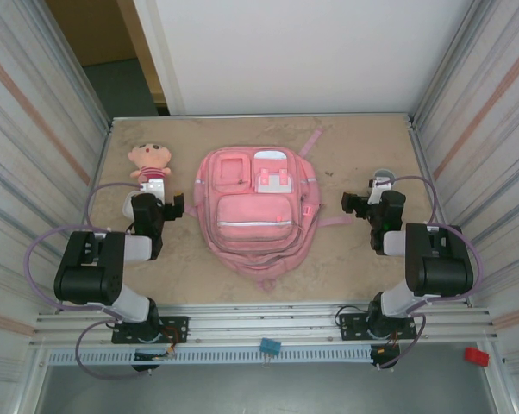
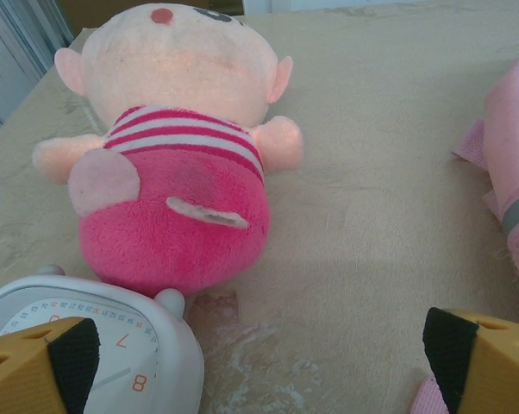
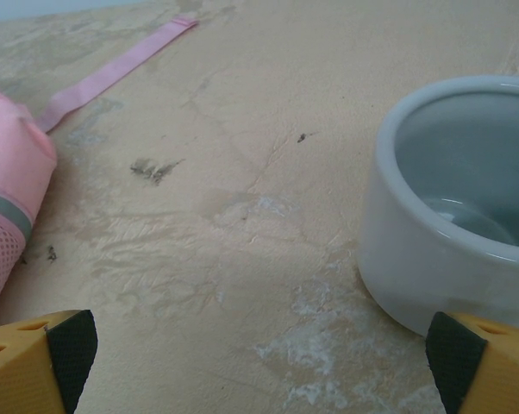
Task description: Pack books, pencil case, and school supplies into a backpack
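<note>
Pink-and-tan plush, a doll (image 1: 149, 164) lay at the far left of the tan table (image 1: 346, 147), its head towards the back wall. In the left wrist view its near end touched a white clock (image 2: 87, 345). The clock was cut off by the bottom edge and partly covered by a fingertip, so only the numerals 7 and 8 could be read.

The left gripper (image 1: 175, 207) sat just nearer than the doll, between it and the backpack. Its jaws stood wide apart with nothing between them, and its yellow, black-padded fingertips (image 2: 70, 354) showed at the bottom corners of its own view.

The backpack (image 1: 253, 211) lay flat in the middle of the table with its front pockets up, between the two grippers and touching neither. The pockets looked closed from above, so whatever they held could not be seen. Only its edge entered the wrist views, at the right of the left one (image 2: 514, 172) and at the left of the right one (image 3: 9, 190). There a pink strap (image 3: 113, 69) ran away across the table.

The right gripper (image 1: 356, 205) was near the backpack's right side, its jaws also spread wide and gripping nothing. Beyond it stood a pale grey-white bowl (image 3: 458, 216), cut off by the frame's right edge. The part of its inside that showed was bare glaze. From above the bowl (image 1: 382, 178) was mostly hidden by the wrist.
</note>
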Robot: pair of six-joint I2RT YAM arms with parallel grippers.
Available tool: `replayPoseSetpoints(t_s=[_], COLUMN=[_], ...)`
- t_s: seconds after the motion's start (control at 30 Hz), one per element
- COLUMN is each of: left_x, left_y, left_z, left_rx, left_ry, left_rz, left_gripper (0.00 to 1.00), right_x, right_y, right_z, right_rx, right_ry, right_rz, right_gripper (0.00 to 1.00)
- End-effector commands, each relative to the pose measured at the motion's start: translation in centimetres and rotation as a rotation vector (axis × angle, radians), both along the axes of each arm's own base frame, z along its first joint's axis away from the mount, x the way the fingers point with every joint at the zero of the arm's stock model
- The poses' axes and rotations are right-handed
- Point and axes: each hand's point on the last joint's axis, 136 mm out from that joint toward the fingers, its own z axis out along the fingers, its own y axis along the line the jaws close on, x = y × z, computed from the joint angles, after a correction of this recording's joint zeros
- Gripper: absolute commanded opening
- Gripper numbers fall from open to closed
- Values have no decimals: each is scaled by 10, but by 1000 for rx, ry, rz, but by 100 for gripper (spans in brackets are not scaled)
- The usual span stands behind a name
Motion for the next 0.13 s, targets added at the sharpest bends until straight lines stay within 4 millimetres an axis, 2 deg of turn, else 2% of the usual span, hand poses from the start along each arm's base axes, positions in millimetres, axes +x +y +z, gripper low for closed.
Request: replayPoseSetpoints(t_s=[0.0, 0.1], left_x=[4, 4], left_y=[-2, -2], left_z=[9, 9], left_rx=[-15, -14], left_ry=[-30, -30], left_rz=[-6, -4], left_gripper=[99, 99], right_x=[6, 6], right_y=[-6, -5], right_z=[8, 8], right_rx=[-8, -8], right_ry=[-18, -21], right_rz=[-40, -40], right_gripper=[99, 99])
